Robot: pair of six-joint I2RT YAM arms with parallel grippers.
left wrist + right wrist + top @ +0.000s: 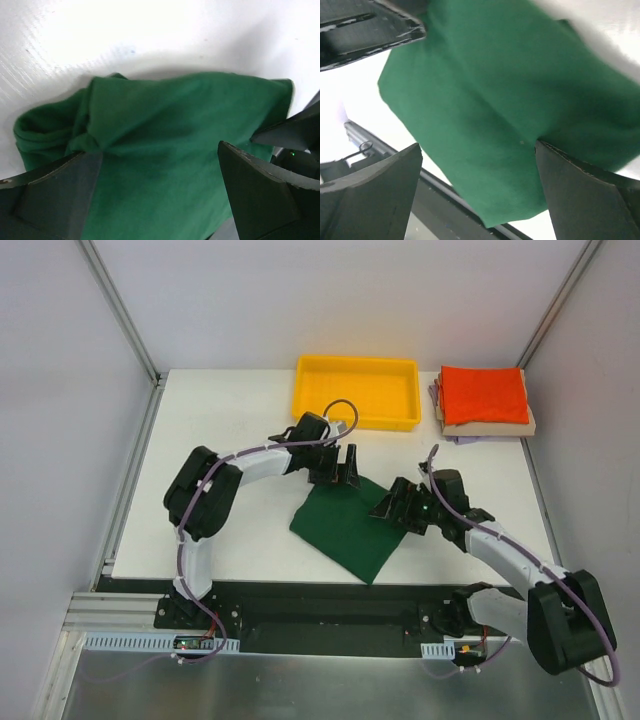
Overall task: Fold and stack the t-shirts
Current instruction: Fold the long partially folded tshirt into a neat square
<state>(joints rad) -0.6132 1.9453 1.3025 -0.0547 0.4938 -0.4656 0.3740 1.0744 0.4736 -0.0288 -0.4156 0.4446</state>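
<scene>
The dark green t-shirt (350, 525) lies folded into a rough rectangle at the table's middle front, with one corner over the front edge. My left gripper (335, 472) hovers open over its far corner. In the left wrist view the green cloth (170, 145) fills the space between the spread fingers (55, 200). My right gripper (395, 505) is open over the shirt's right corner, and the green cloth (510, 110) shows between its fingers (585, 200). A stack at the back right holds an orange-red shirt (484, 393) on a tan one (490, 427), with lavender (437, 395) beneath.
A yellow plastic tray (356, 390) stands at the back centre, just behind my left gripper. The white table (220, 420) ends at a black rail (330, 600) in front. Grey walls enclose both sides.
</scene>
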